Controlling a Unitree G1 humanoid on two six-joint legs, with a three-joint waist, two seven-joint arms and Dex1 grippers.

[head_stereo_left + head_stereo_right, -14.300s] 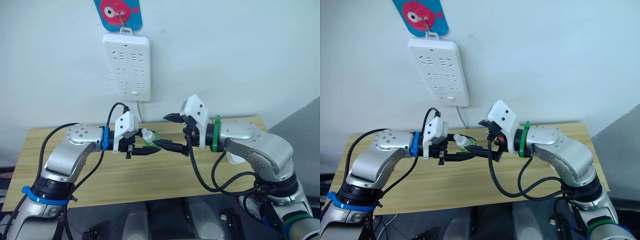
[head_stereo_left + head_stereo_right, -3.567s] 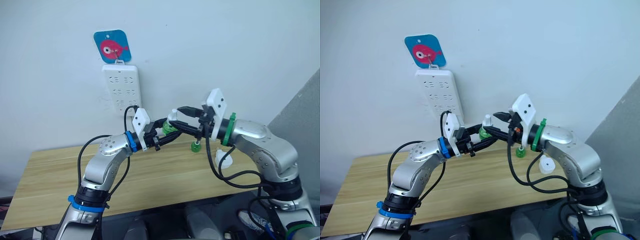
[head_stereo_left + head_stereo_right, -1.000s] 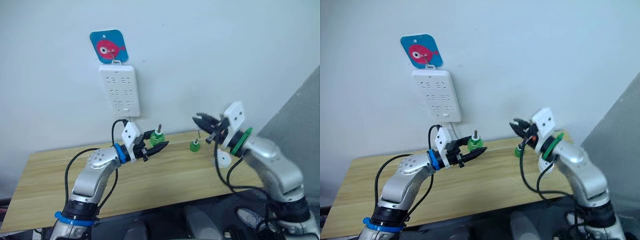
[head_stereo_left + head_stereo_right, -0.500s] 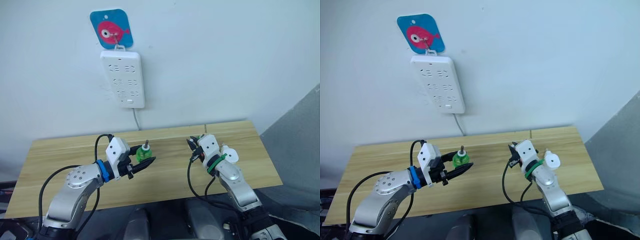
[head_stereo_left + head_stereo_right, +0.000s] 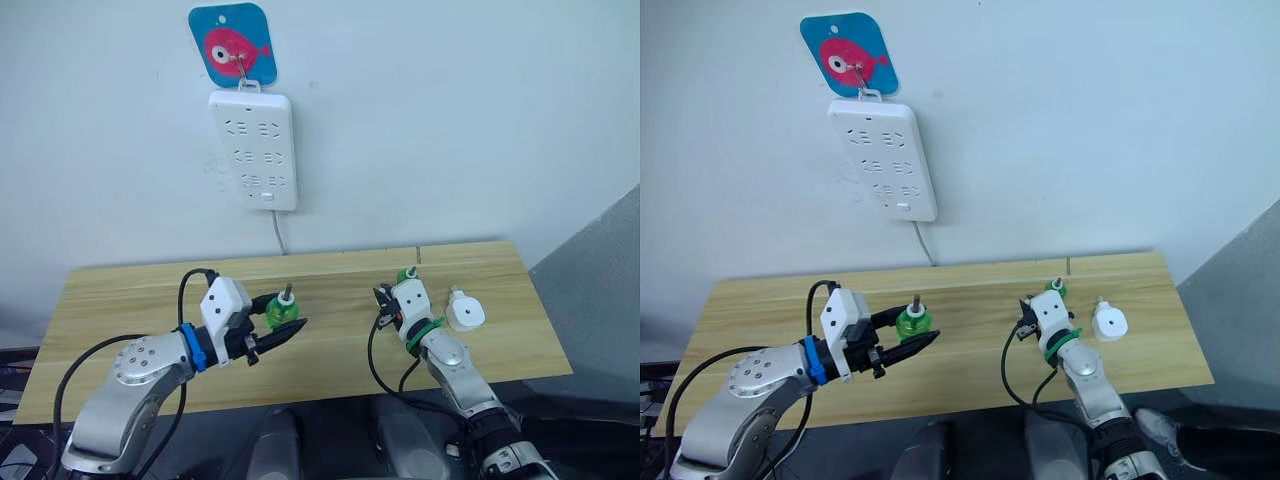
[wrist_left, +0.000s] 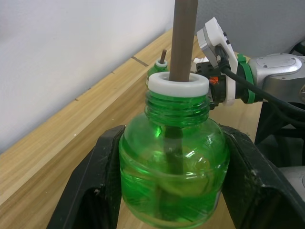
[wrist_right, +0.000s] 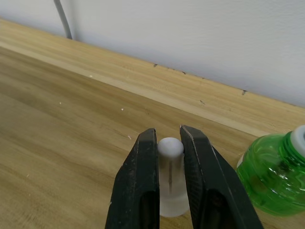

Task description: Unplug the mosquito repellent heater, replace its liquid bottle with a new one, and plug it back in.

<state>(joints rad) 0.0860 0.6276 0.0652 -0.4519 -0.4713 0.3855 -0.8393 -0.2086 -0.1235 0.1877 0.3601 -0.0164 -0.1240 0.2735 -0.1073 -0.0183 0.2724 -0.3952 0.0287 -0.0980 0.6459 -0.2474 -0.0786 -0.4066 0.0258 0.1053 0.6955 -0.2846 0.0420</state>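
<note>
My left gripper (image 5: 292, 325) is shut on the new one (image 5: 284, 310), a translucent green bottle held upright above the table's middle. Its cap is off and its dark wick (image 6: 183, 38) stands bare above the black fingers (image 6: 102, 181). My right gripper (image 7: 168, 138) is shut on the small white dome cap (image 7: 170, 152), low over the table; I cannot tell whether the cap touches the wood. Its liquid bottle (image 5: 405, 275) stands on the table just behind the right gripper (image 5: 382, 298). The white mosquito repellent heater (image 5: 465, 313) lies unplugged on the table to the right.
A white power strip (image 5: 253, 150) hangs on the wall under a blue fish tag (image 5: 232, 45), its cord running down behind the wooden table (image 5: 120, 290). A grey surface (image 5: 600, 290) rises past the table's right end.
The right gripper has come down with the cap from mid-air to just over the table, beside the standing bottle. The left gripper has lowered slightly, still holding its bottle. The camera has shifted.
</note>
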